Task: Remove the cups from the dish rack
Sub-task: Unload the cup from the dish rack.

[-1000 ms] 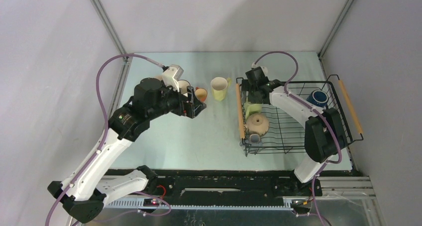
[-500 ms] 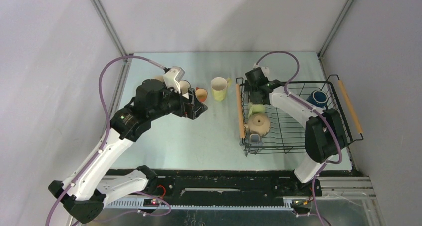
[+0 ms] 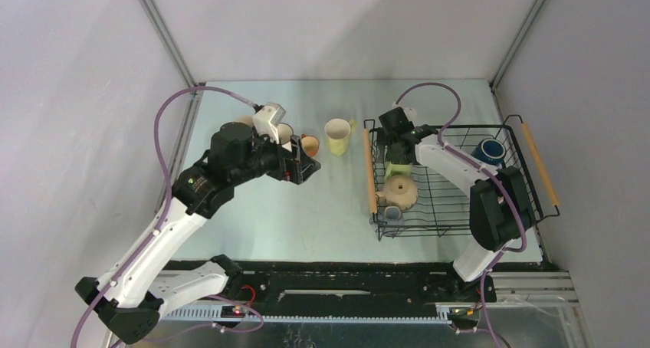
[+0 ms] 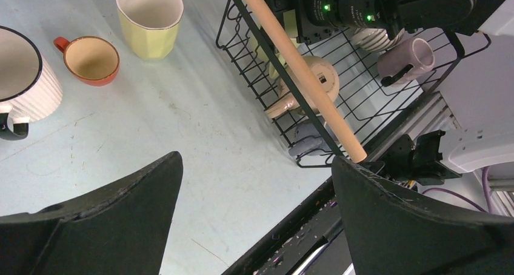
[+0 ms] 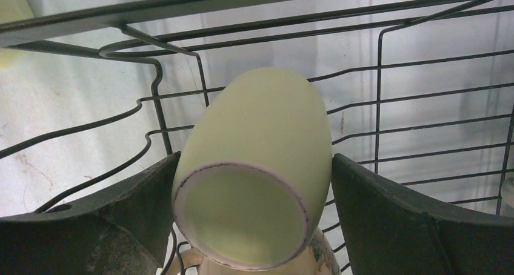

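Observation:
The black wire dish rack point(image 3: 510, 127) stands on the right. My right gripper point(image 3: 395, 158) reaches into its left end, open around a pale yellow-green cup point(image 5: 260, 166) lying on its side, one finger beside each flank. That cup rests over a tan mug point(image 3: 399, 192). A grey cup point(image 3: 392, 215) sits at the rack's near left corner and a dark blue cup point(image 3: 488, 150) at the far right. A mauve-pink cup point(image 4: 414, 57) shows in the left wrist view. My left gripper point(image 3: 303, 164) is open and empty above the table.
On the table left of the rack stand a yellow cup point(image 3: 337, 136), a small orange-red cup point(image 3: 310, 144) and a cream ribbed mug point(image 3: 282, 133). The rack's wooden rod handles point(image 3: 369, 181) run along its left and right sides. The enclosure's walls stand round the table.
My right gripper has shifted slightly right inside the rack. The left arm has barely moved.

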Available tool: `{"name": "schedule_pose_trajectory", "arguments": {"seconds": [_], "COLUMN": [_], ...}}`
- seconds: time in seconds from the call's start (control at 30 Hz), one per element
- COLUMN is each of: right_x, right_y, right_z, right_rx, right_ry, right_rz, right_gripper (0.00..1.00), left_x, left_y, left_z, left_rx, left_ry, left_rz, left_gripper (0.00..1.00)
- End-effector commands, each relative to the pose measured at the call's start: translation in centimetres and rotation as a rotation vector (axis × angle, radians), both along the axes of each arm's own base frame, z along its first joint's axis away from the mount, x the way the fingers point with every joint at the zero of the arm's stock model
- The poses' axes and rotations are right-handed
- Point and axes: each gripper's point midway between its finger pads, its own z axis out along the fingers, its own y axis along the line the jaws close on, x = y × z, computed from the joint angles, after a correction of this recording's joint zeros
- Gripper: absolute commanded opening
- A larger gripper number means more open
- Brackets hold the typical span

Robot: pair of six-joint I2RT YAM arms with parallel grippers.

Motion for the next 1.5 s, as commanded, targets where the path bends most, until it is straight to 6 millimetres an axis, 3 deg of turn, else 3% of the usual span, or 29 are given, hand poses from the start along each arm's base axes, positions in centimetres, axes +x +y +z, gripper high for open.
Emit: {"name": "schedule_pose_trajectory", "arguments": {"seconds": [0.0, 0.3, 0.5, 0.6, 0.83, 1.17, 1.47], "right_x": [0.1, 0.4, 0.4, 0.4, 0.2, 0.3, 0.3], "right_y": [0.1, 0.2, -0.3, -0.8, -1.2, -1.9, -2.4], "right_z": [-0.5, -0.4, 2.3, 3.7, 6.0, 7.2, 9.8], "right_rx": [0.002, 0.009, 0.048, 0.070, 0.130, 0.205, 0.277], "right_ry": [-0.005, -0.019, -0.065, -0.082, -0.110, -0.112, -0.142], "right_rz": [-0.023, -0.025, -0.039, -0.051, -0.055, -0.066, -0.066], "right_gripper": [0.94, 0.70, 0.39, 0.31, 0.29, 0.28, 0.28], "left_x": [-0.1, 0.0, -0.1, 0.0, 0.1, 0.2, 0.6], "left_y": [-0.4, -0.6, -0.8, -1.1, -1.5, -2.2, -3.5], "left_z": [-0.5, -0.9, -1.2, -1.3, -1.5, -1.8, -1.3], "left_rx": [-0.018, -0.014, -0.014, -0.024, -0.035, -0.052, -0.098], "left_ry": [0.008, 0.017, 0.029, 0.036, 0.044, 0.062, 0.073], "left_rz": [-0.014, -0.021, -0.030, -0.036, -0.045, -0.063, -0.090], "left_gripper": [1.00, 1.00, 1.00, 1.00, 1.00, 1.00, 1.00]}}
